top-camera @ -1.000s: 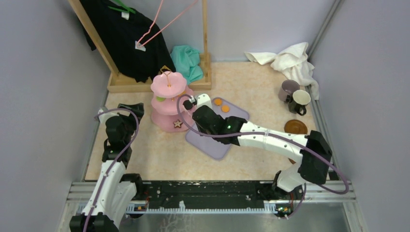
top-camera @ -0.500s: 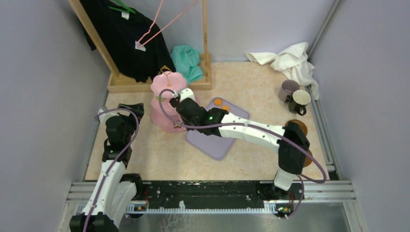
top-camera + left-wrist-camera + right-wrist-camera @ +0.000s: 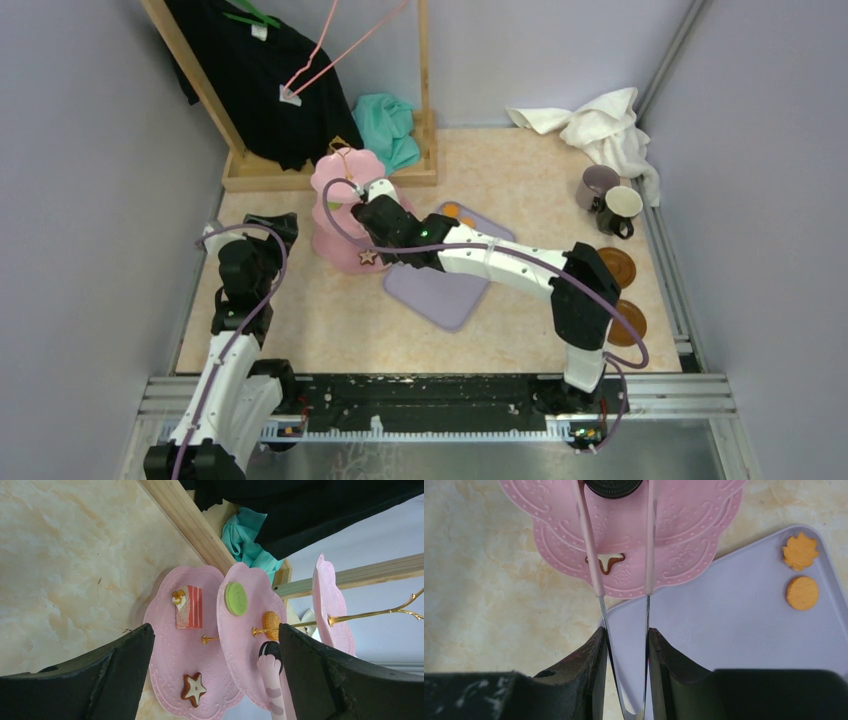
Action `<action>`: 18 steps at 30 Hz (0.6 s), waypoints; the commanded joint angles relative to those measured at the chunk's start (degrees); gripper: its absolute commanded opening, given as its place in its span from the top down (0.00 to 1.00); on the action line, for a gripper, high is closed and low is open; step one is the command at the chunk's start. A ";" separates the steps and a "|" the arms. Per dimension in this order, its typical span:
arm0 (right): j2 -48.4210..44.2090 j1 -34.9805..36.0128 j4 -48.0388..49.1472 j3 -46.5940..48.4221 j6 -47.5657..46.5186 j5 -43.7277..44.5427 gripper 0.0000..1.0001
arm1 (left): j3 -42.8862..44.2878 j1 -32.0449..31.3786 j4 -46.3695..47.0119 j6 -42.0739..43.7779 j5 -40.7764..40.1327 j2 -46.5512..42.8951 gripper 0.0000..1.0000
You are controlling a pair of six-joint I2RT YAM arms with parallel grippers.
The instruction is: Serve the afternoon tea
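Observation:
The pink three-tier stand (image 3: 338, 222) stands left of centre. My right gripper (image 3: 625, 640) is shut on the thin pink tongs (image 3: 596, 575), whose tips pinch a black round sweet (image 3: 613, 486) over the middle tier (image 3: 245, 645). The black round (image 3: 272, 652) also shows in the left wrist view. A green round (image 3: 236, 598) and an orange round (image 3: 271, 625) lie on that tier. A brown star (image 3: 194, 692) and a cake slice (image 3: 189, 613) lie on the bottom tier. My left gripper (image 3: 215, 630) is open and empty, left of the stand.
The lilac tray (image 3: 734, 640) holds two orange sweets (image 3: 802, 593). The mauve mug (image 3: 598, 185) and cream mug (image 3: 620, 208) stand far right, with two brown saucers (image 3: 612, 263) nearer. A wooden clothes rack (image 3: 330, 175), teal cloth (image 3: 390, 125) and white towel (image 3: 605, 125) lie behind.
My right arm has swung left from over the lilac tray to the stand, lowering the tongs to the middle tier. The left arm has not moved.

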 commanded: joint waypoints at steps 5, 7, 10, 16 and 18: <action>-0.18 -0.63 1.44 4.15 -0.15 -0.47 0.69 | -0.29 0.34 1.74 -0.48 -0.13 0.14 0.02; -0.14 -0.64 1.43 4.19 -0.19 -0.64 0.67 | -0.22 0.33 1.77 -0.49 -0.13 0.11 0.02; -0.22 -0.66 1.56 4.32 -0.19 -0.86 0.65 | -0.22 0.34 1.74 -0.51 -0.13 0.14 0.02; -0.50 -0.66 1.72 4.19 -0.16 -0.98 0.63 | -0.31 0.37 1.74 -0.56 -0.13 0.20 0.02; -0.68 -0.66 1.74 4.19 -0.19 -1.00 0.63 | -0.29 0.33 1.76 -0.49 -0.13 0.22 0.02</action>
